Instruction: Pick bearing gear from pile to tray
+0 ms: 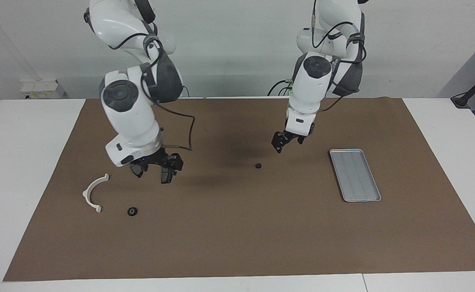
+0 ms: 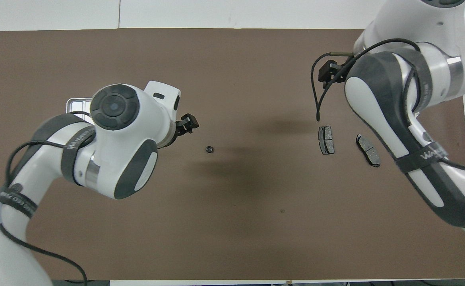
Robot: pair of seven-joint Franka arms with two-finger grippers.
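Observation:
A small black bearing gear [image 1: 258, 165] [image 2: 209, 149] lies alone on the brown mat, midway between pile and tray. My left gripper [image 1: 280, 144] [image 2: 188, 124] hangs open well above the mat beside it, toward the tray. The silver tray [image 1: 355, 174] holds nothing; in the overhead view only its corner [image 2: 72, 104] shows past the left arm. My right gripper [image 1: 155, 168] hangs open high above the mat, beyond the pile's two dark brake pads [image 2: 326, 140] [image 2: 368, 150]. Another black round piece [image 1: 132, 211] and the white half-ring bracket [image 1: 94, 192] lie farther from the robots.
The brown mat [image 1: 237, 235] covers most of the white table. The right arm's cable [image 1: 188, 134] loops beside its wrist. In the overhead view the right arm hides the bracket and the pile's round piece.

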